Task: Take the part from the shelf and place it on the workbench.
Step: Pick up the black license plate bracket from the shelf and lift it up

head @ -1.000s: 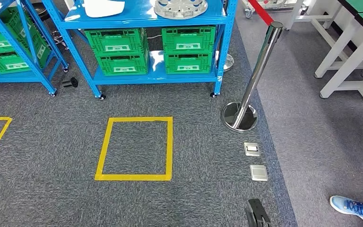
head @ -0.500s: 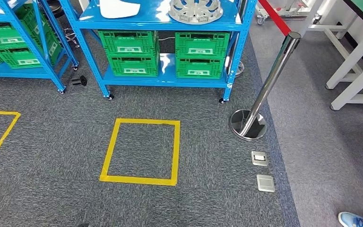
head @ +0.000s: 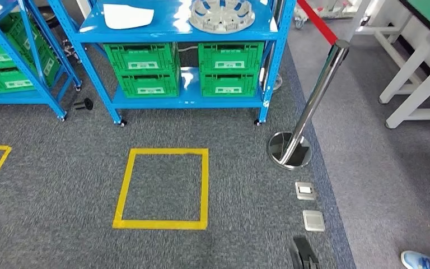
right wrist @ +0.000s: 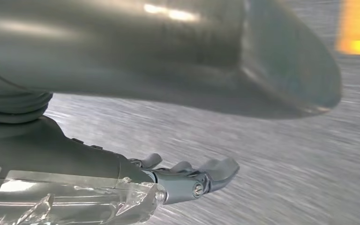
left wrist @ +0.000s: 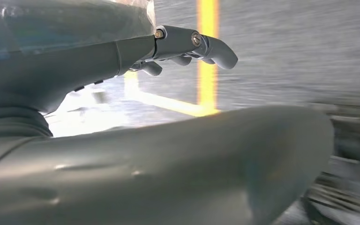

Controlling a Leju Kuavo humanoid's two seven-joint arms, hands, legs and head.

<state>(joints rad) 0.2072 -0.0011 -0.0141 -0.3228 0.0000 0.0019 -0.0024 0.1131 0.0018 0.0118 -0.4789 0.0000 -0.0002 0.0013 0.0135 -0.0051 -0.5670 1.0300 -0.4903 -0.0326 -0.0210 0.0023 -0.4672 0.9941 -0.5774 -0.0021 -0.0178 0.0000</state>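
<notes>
I see the yellow square (head: 162,189) lower left of centre on the carpet, blue shelf (head: 173,25) at top. The round grey part (head: 221,13) sits on its top level, upper centre. Steel post (head: 308,106) to its right. Left hand (left wrist: 187,47) and right hand (right wrist: 187,176) hang empty, fingers apart, loosely curved.

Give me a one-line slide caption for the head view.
Blue shelf holding a round grey part and green crates, beyond a yellow floor square on carpet.
</notes>
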